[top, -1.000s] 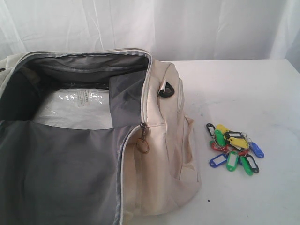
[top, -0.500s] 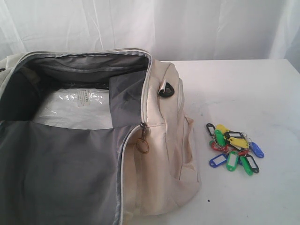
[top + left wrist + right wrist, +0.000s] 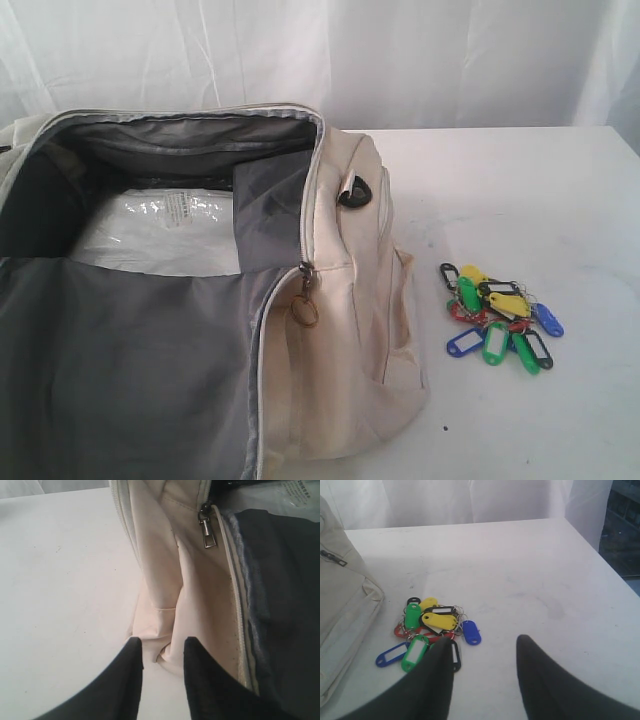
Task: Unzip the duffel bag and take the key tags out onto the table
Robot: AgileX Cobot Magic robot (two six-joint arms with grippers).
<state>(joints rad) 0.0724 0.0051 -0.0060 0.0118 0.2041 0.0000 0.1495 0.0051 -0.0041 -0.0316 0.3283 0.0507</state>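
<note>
The cream duffel bag (image 3: 350,300) lies unzipped on the left of the white table (image 3: 520,200), its grey lining folded back. The key tags (image 3: 500,320), a bunch in green, yellow, blue, red and black, rest on the table to the right of the bag. Neither gripper shows in the exterior view. In the left wrist view my left gripper (image 3: 162,652) is open and empty just off the bag's cream end (image 3: 165,580), below a metal zipper pull (image 3: 207,530). In the right wrist view my right gripper (image 3: 482,647) is open and empty above the table, close beside the key tags (image 3: 427,630).
A clear plastic-wrapped white packet (image 3: 160,235) lies inside the bag. A zipper pull with a ring (image 3: 305,300) hangs at the bag's front corner, and a black buckle (image 3: 357,192) sits on its side. A white curtain hangs behind the table.
</note>
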